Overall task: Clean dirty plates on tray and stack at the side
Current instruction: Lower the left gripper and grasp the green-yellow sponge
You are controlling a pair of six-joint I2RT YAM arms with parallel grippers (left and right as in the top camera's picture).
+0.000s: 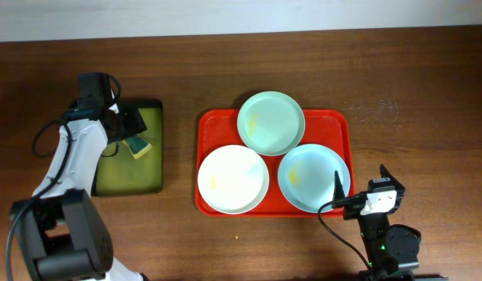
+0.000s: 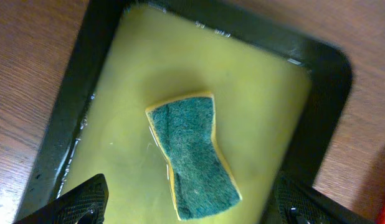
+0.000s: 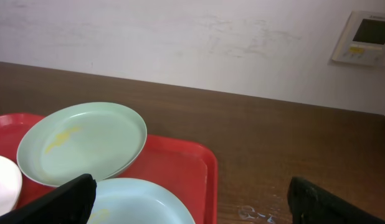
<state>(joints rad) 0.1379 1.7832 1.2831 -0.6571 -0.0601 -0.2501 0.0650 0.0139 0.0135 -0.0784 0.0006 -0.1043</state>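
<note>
No legible text, number or brand in any view.

Right wrist view, upper right: wall control panel, pale casing, dark display window, row of small marks beneath. All too blurred to read.

Overhead view, lower right: white housing with dark spots. Too small to tell whether they are print.

Overhead looks straight down; left wrist close over sponge; right wrist low, sharing overhead's tray
</note>
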